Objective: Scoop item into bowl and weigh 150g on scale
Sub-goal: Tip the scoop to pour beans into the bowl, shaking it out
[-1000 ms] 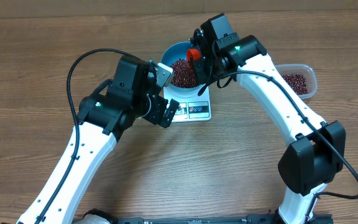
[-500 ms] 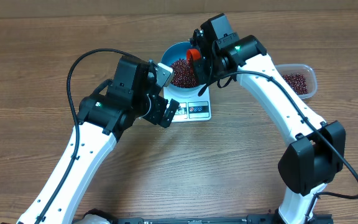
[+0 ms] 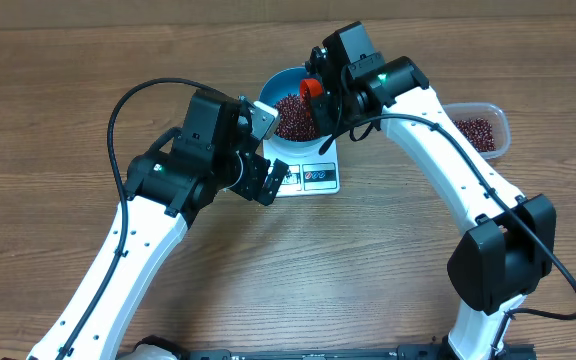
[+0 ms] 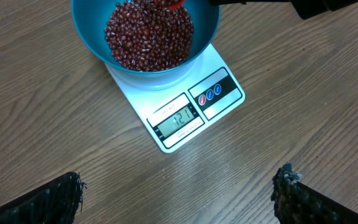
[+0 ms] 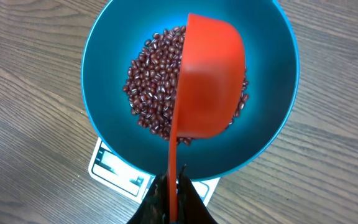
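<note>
On the scale [image 4: 135, 99], the bowl [image 5: 101, 74] holds the beans [image 5: 151, 93]; display shows 121. Right gripper [image 5: 171, 193] clenched on the red scoop [image 5: 210, 81], tipped over the heap. Left gripper [image 4: 176, 186] spread, empty. Risk: a full dump overshoots 150.

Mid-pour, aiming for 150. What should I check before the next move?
1. Bowl seated on scale: ok.
2. Display unblocked and readable: ok.
3. Target weight reached: not ok, it appears to read 121.
4. Right gripper shut on the scoop handle: ok.
5. Scoop emptied: cannot tell, only its underside shows.
6. Left gripper open, apart from the scale: ok.
</note>
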Controlling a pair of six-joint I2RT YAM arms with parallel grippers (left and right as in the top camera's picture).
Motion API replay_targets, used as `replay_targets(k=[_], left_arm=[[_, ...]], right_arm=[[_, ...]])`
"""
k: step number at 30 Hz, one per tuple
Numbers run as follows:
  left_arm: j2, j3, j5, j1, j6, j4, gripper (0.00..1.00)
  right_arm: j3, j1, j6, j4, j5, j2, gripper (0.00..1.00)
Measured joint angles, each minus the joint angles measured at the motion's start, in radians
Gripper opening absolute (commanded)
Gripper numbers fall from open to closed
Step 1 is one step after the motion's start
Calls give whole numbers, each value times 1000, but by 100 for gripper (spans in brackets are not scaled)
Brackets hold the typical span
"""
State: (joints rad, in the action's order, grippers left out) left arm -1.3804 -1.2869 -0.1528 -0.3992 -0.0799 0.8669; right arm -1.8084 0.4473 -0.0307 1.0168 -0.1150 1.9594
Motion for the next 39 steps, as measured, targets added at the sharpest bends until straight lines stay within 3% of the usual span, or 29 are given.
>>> replay_targets(k=[13,39], left_arm=[[0,0,0,0,0,0,100],[0,0,0,0,0,0,100]], right_arm=[[0,4,-110,-41,79,0,4],[0,72,-179,-66,253,0,4]])
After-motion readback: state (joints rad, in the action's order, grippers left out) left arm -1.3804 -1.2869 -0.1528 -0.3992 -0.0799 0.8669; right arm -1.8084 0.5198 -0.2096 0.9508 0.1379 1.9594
